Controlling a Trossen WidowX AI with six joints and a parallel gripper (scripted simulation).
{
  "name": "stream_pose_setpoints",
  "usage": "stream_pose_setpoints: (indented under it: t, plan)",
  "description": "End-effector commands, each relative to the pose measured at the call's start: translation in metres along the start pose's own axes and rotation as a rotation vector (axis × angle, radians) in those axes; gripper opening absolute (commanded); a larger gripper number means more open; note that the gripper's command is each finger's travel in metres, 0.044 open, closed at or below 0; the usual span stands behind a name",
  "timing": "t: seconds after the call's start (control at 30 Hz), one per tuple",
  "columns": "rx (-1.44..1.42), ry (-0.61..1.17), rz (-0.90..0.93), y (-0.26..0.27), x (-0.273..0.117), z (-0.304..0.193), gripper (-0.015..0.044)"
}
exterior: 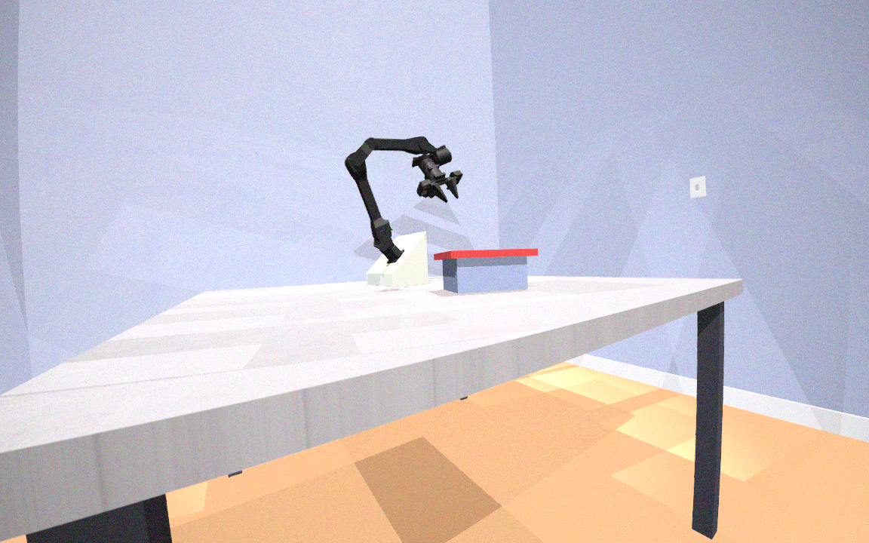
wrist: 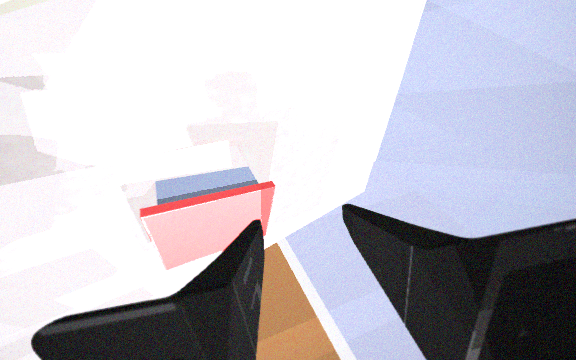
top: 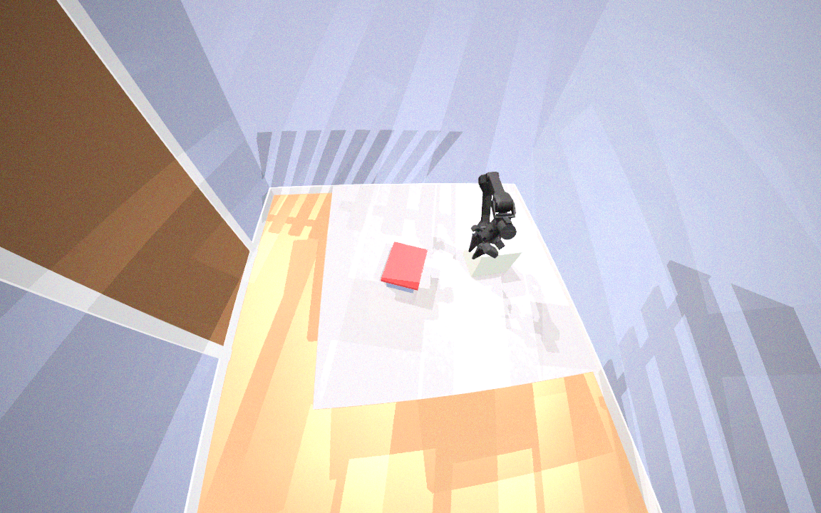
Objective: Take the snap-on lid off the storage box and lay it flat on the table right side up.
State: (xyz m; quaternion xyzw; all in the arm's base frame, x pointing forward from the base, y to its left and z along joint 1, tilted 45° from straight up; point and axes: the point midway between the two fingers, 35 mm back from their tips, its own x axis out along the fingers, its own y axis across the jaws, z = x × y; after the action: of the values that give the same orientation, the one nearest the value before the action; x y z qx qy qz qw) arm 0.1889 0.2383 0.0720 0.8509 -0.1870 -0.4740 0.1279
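The red lid [top: 405, 262] [exterior: 488, 253] [wrist: 205, 227] lies flat on top of the blue-grey storage box [top: 402, 287] [exterior: 492, 276] [wrist: 203, 183] and overhangs its sides. The box stands upright on the white table [top: 368, 363] [exterior: 222, 337]. My gripper [top: 472, 254] [exterior: 450, 198] [wrist: 302, 218] is open, with nothing between its fingers. It hangs in the air well above the table and clear of the lid, on the arm-base side of the box, fingers pointing downward at a slant. In the wrist view the left finger covers one lower corner of the lid.
The pale wedge-shaped stand [top: 495, 264] [exterior: 414, 263] under the arm's base is on the table beside the box. The arm [exterior: 366, 188] arches up from it. Walls stand beyond the table, and a wall plate [exterior: 697, 187] is on one. The table edge shows in the wrist view.
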Motion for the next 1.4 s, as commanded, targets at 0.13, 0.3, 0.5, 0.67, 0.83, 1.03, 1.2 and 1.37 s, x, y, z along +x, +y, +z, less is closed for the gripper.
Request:
stream_pose_setpoints:
  t: [0.13,0.3,0.5,0.67,0.83,1.03,1.2,1.37]
  plan:
    - [-0.764,0.044,0.381,0.029,0.083,-0.043,0.0235]
    - [-0.996,0.001,0.490,0.040,0.104,-0.053,0.0235]
    - [-1.363,-0.116,0.650,0.059,0.136,-0.066,0.0235]
    - [-1.497,-0.172,0.702,0.065,0.147,-0.070,0.0235]
    - [-1.497,-0.172,0.702,0.065,0.147,-0.070,0.0235]
    - [-1.497,-0.172,0.702,0.065,0.147,-0.070,0.0235]
    - [-1.497,-0.172,0.702,0.065,0.147,-0.070,0.0235]
    - [-1.487,-0.170,0.695,0.065,0.147,-0.070,0.0235]
